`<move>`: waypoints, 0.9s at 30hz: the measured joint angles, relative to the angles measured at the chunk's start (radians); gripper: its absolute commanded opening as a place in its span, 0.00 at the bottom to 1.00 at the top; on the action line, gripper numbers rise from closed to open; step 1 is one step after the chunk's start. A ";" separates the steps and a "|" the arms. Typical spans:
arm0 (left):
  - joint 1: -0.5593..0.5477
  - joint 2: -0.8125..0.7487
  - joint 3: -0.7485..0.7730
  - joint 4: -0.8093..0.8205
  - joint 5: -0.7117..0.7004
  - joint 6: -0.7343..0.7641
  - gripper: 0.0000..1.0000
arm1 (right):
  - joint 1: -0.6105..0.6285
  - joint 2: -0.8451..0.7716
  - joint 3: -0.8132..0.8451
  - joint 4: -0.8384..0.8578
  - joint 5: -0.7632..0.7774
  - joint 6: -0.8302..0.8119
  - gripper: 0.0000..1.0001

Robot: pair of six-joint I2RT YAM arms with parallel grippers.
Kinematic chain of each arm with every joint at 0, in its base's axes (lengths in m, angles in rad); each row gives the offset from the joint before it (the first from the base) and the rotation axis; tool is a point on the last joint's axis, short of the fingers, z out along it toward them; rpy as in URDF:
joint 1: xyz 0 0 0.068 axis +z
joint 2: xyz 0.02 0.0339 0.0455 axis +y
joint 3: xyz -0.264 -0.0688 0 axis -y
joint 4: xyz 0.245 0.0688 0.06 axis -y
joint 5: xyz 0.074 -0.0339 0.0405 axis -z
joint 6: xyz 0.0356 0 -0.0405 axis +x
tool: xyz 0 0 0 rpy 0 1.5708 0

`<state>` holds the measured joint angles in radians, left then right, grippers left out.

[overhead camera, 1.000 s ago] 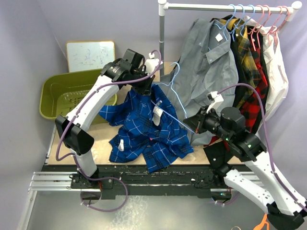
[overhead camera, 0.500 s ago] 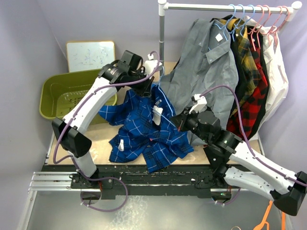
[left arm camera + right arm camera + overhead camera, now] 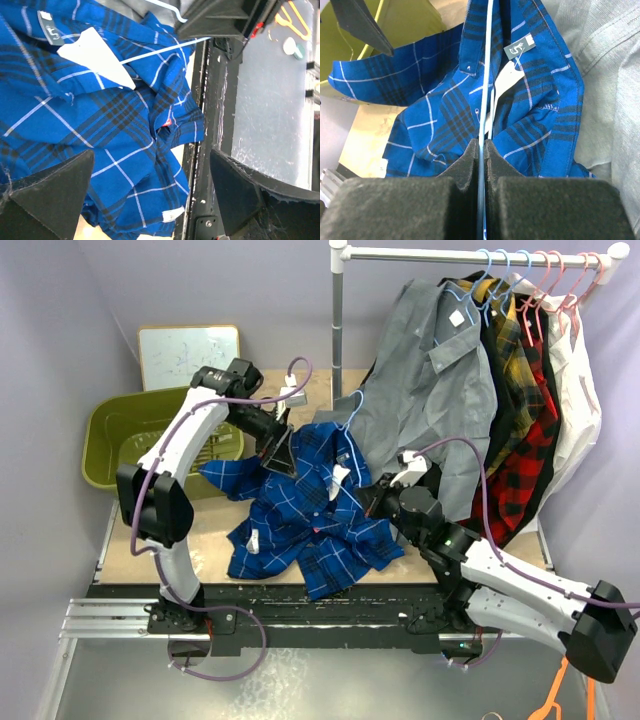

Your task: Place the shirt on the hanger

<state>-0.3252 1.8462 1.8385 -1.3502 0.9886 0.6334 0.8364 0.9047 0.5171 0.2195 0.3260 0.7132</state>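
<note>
The royal-blue plaid shirt (image 3: pixel 300 515) lies crumpled on the table, collar toward the back. The light-blue hanger (image 3: pixel 349 418) pokes up out of the collar, hook uppermost. Its wire (image 3: pixel 485 75) runs down across the collar opening into my right gripper (image 3: pixel 481 147), which is shut on it; seen from above, that gripper (image 3: pixel 373 502) sits at the shirt's right edge. My left gripper (image 3: pixel 280 455) hovers open over the shirt's left shoulder, holding nothing. In the left wrist view its fingers (image 3: pixel 55 195) stand wide apart above the shirt (image 3: pixel 75 115), with the hanger (image 3: pixel 165 48) beyond.
A green bin (image 3: pixel 110 440) and a whiteboard (image 3: pixel 188 353) stand at the back left. At the back right a rack (image 3: pixel 470 254) carries a grey shirt (image 3: pixel 440 390), a red-and-black plaid shirt (image 3: pixel 530 450) and pink hangers (image 3: pixel 560 285). An orange hanger (image 3: pixel 553 702) lies at the bottom right.
My left gripper has let go of the shirt's collar, opened wide and swung left and nearer. The right arm has pushed the hanger left into the collar.
</note>
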 measured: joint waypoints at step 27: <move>0.098 0.438 0.488 0.373 0.182 0.277 0.61 | 0.000 0.090 -0.052 0.191 -0.026 -0.077 0.00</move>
<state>-0.2268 2.2845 2.3260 -0.9775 1.1702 0.9100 0.8364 0.9947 0.4652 0.4103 0.3004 0.6357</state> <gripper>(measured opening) 0.601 0.014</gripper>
